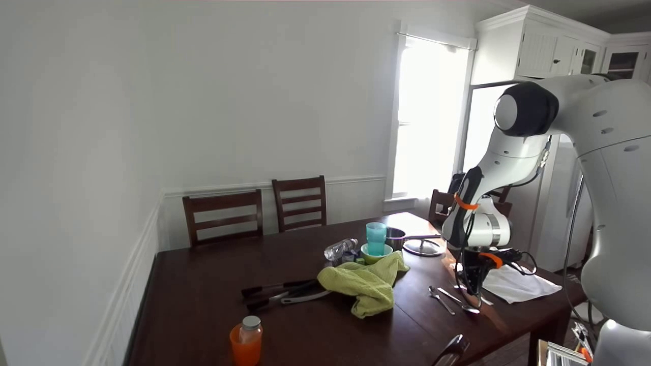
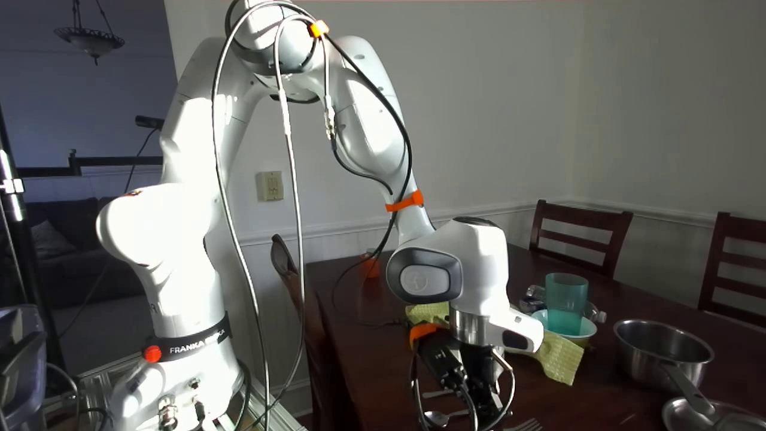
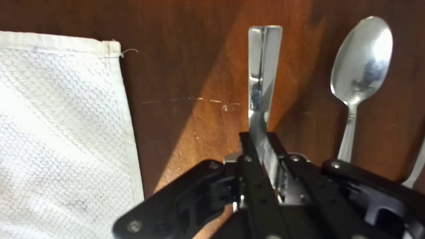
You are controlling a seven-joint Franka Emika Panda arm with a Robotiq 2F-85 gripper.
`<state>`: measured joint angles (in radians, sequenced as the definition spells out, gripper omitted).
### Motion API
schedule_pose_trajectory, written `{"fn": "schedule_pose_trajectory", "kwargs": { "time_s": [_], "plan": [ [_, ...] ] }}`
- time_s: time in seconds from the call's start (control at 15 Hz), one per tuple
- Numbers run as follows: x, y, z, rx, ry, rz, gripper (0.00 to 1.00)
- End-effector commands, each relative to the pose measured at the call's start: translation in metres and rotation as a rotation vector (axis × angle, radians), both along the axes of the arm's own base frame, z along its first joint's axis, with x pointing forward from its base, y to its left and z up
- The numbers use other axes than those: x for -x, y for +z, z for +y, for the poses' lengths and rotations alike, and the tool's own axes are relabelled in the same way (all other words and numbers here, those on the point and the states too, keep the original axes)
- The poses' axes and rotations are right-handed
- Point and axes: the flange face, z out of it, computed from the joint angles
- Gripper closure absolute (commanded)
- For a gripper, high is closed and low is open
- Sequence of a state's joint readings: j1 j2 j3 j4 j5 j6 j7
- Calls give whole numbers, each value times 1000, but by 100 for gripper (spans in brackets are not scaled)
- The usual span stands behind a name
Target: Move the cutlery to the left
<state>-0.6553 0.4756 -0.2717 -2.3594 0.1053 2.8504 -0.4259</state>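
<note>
fork (image 3: 264, 66) pinched, the carry left all but done

the gripper (image 3: 258, 142) hangs low over the table (image 1: 203, 290), its jaws nearly together on the fork, one end poking out past the tips. i call it a fork because tines (image 2: 528, 425) show just beside the gripper in an exterior view; whether it is off the table i can't tell. a spoon (image 3: 363, 63) and a slim piece (image 3: 419, 167) lie near, on the side away from the cloth (image 3: 66, 139). the step in hand looks like the set-down; the next move, i judge, is to open the jaws and let the fork go.

a patch of light (image 3: 206, 132) crosses the scratched table. elsewhere on it are a green towel (image 1: 363, 287), a teal cup (image 1: 376, 238) in a bowl (image 2: 589, 333), and a pot (image 2: 643, 365). chairs (image 1: 224, 203) line the wall (image 1: 279, 101), near a bright window (image 1: 430, 117).
</note>
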Motion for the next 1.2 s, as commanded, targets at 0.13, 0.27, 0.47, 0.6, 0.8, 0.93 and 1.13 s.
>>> {"fn": "schedule_pose_trajectory", "kwargs": {
  "time_s": [0.13, 0.27, 0.47, 0.6, 0.8, 0.93, 1.13],
  "plan": [
    [7, -12, -4, 23, 0, -27, 97],
    [7, -17, -3, 18, -10, -37, 97],
    [7, -20, -4, 12, -28, -48, 97],
    [7, -13, -6, 19, -44, -55, 60],
    [4, 6, -6, 11, -62, -71, 41],
    [2, 22, -5, 1, -70, -59, 27],
    [-5, 51, -4, -24, -76, -54, 6]
  ]
}}
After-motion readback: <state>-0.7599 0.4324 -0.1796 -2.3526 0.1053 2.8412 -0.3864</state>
